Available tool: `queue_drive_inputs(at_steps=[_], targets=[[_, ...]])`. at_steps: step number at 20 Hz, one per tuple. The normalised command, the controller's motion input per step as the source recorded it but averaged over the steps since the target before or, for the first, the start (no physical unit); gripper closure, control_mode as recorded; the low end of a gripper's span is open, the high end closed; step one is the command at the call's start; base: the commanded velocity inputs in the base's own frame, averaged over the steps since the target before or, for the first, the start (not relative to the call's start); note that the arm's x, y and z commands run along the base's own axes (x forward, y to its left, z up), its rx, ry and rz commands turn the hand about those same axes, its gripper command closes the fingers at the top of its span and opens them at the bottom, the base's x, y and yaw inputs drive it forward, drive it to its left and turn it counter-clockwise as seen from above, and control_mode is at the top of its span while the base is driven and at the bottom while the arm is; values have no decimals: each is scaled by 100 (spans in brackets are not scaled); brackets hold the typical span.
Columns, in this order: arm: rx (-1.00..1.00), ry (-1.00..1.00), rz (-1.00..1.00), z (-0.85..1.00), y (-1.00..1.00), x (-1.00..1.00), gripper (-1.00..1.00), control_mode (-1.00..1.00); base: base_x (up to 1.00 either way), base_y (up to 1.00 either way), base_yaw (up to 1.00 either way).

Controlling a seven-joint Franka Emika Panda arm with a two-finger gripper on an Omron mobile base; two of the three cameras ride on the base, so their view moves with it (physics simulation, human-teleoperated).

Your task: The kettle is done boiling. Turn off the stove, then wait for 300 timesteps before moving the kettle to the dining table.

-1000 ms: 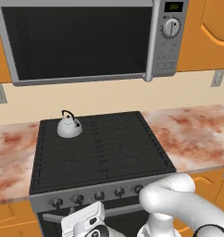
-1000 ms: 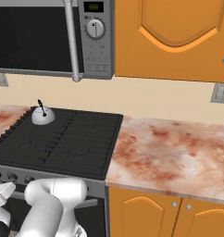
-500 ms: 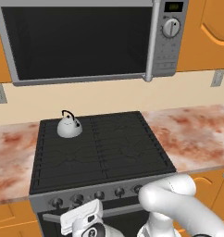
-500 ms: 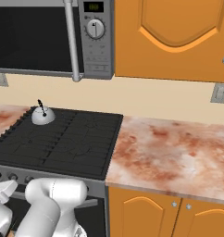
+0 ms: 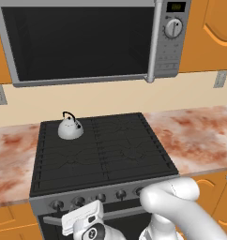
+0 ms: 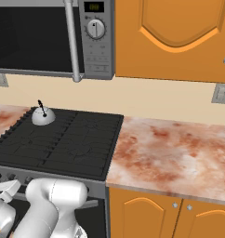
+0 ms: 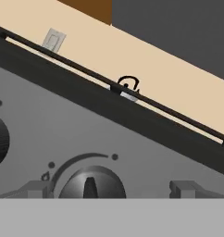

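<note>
The white arm (image 5: 174,206) folds down low, its fingers (image 7: 188,189) spread wide apart, holding nothing.

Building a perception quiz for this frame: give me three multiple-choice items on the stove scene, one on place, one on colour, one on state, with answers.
1. Where does the kettle stand on the stove?
A. back left burner
B. front right burner
C. on the counter beside it

2. What colour are the cabinet doors?
A. white
B. orange
C. grey

3. How does the gripper stand?
A. shut on a knob
B. open, a knob between its fingertips, not pinched
C. holding the kettle

Answers:
1. A, the left base view shows it at the rear left corner of the grates.
2. B, the doors beside the microwave are orange.
3. B, in the hand view the tips stand wide on either side of the knob.
</note>
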Motion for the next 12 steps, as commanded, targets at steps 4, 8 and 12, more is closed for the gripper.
queue_drive_inputs(at_steps=[4,8,12], targets=[[0,0,0,-13,9,11,-100,-100,0,0,0],[0,0,0,-14,17,11,-100,-100,0,0,0],[0,-1,0,-13,12,11,-100,-100,0,0,0]])
